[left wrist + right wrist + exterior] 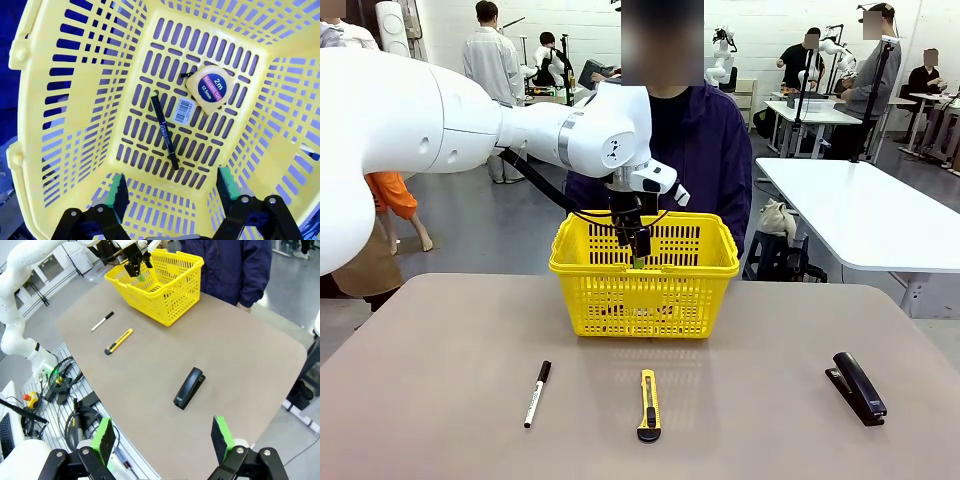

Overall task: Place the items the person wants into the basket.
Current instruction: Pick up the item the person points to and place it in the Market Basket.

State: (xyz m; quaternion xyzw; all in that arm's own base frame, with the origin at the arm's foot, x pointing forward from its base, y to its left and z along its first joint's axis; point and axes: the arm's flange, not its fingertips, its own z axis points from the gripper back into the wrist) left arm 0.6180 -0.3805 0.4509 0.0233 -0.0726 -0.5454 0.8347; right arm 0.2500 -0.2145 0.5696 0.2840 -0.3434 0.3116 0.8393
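Note:
The yellow basket stands at the table's far middle, in front of the person in a dark navy jacket. My left gripper hangs open over the basket's inside with nothing between its green pads. On the basket floor lie the tape measure and the thin black pen. The yellow-and-black utility knife lies on the table in front of the basket. My right gripper is open, high above the table's near right corner.
A white marker with a black cap lies left of the knife. A black stapler sits at the right. A white table stands beyond the right side. Other people work at tables in the background.

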